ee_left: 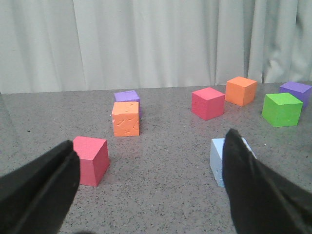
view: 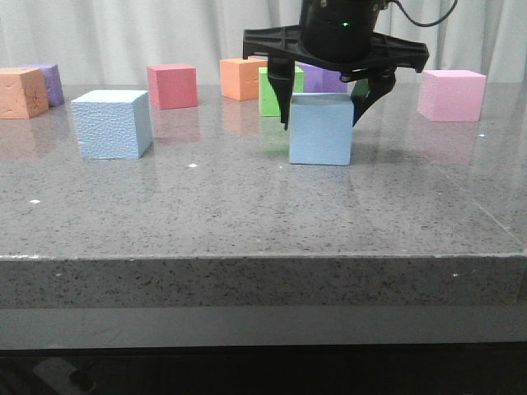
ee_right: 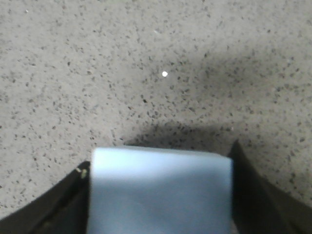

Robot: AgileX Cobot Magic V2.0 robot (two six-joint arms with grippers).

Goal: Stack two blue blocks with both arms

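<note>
Fingers (view: 286,99) of right gripper (view: 323,103) astride blue block (view: 320,128).

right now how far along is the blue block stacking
Nothing is stacked yet: both blue blocks sit apart on the table. In hand: the right gripper straddles one blue block. Left: lifting it onto the other blue block. The left gripper is open, empty.

A grey speckled table (view: 247,206) carries several coloured cubes along its far side before a pale curtain (view: 123,33). From the left stand an orange cube (view: 20,92) touching a purple cube (view: 49,82), then a red cube (view: 172,85), another orange cube (view: 240,78), a green cube (view: 273,92) and a pink cube (view: 450,95) well apart at the right.
</note>
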